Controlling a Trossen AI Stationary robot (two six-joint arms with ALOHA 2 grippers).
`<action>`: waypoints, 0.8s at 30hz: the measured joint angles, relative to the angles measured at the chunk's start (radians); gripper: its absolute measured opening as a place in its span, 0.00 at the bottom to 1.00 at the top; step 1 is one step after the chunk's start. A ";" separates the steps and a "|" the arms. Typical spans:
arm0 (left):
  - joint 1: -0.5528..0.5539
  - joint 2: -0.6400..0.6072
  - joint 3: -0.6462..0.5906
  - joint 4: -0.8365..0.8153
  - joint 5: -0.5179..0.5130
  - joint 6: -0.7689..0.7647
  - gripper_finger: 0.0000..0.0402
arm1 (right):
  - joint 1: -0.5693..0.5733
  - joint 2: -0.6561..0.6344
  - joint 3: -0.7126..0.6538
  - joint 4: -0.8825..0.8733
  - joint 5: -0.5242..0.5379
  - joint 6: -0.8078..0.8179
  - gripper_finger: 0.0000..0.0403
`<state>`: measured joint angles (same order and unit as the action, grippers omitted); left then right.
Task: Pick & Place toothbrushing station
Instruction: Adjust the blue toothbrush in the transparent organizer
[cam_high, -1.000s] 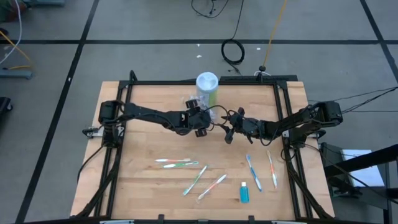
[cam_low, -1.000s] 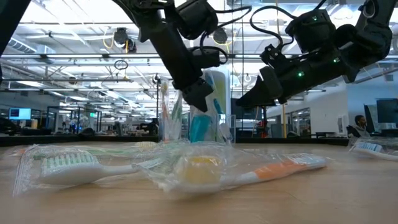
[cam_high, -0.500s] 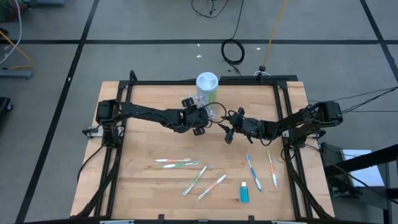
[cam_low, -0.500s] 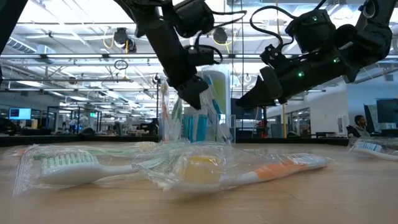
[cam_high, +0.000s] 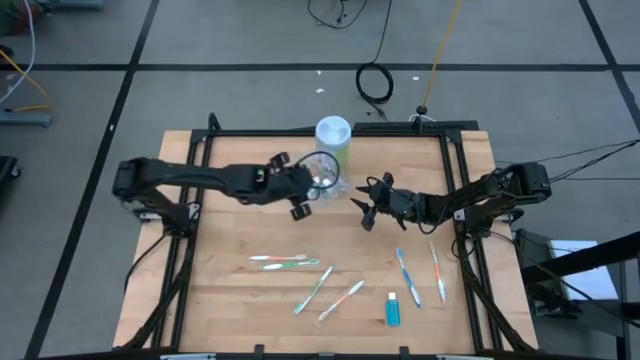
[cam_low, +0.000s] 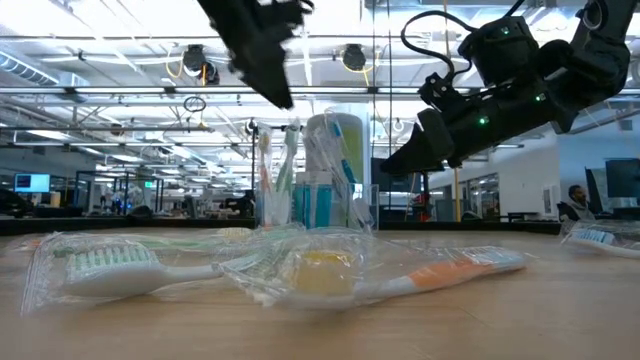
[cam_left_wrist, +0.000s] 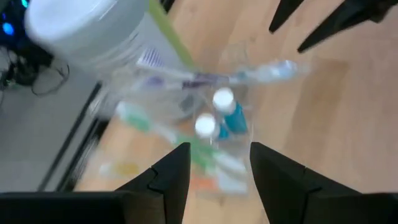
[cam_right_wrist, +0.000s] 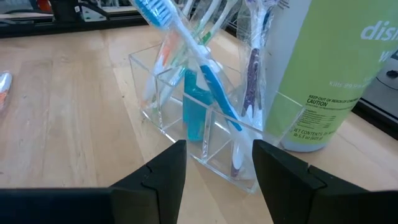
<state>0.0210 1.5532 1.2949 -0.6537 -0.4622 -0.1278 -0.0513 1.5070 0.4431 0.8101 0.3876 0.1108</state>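
Note:
A clear plastic holder (cam_right_wrist: 205, 134) with compartments stands on the table at the far middle. Several pastel toothbrushes (cam_right_wrist: 186, 46) and blue tubes (cam_left_wrist: 231, 118) stand upright in it. My left gripper (cam_high: 308, 190) hovers open above it and to its left, holding nothing; the left wrist view looks down onto the holder (cam_left_wrist: 217, 124) between the fingers. My right gripper (cam_high: 360, 212) waits open just to the holder's right, pointing at it, empty. Several wrapped toothbrushes (cam_high: 280, 262) and one blue tube (cam_high: 393, 310) lie flat on the table's near half.
A tall green-and-white canister (cam_high: 333, 140) stands right behind the holder, close to the table's far edge. A black frame rail (cam_high: 330, 130) runs along the table edges. In the low view, wrapped toothbrushes (cam_low: 120, 265) lie close in front.
My left gripper has risen from just above the holder and drawn back toward the table's left edge, rolling a little. The holder and its contents stay where they were. My right gripper has kept still.

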 joint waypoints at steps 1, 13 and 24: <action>-0.009 -0.022 0.000 -0.032 0.000 -0.029 0.43 | 0.000 0.000 0.000 0.000 0.000 0.000 0.44; -0.134 -0.201 -0.001 -0.329 0.001 -0.197 0.43 | 0.001 0.000 0.000 0.157 -0.255 -0.032 0.44; -0.153 -0.266 0.000 -0.339 -0.056 -0.207 0.43 | -0.048 0.001 0.229 -0.095 -0.207 -0.236 0.58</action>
<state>-0.1322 1.2873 1.2945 -0.9924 -0.5178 -0.3352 -0.0994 1.5078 0.6719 0.7147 0.1805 -0.1254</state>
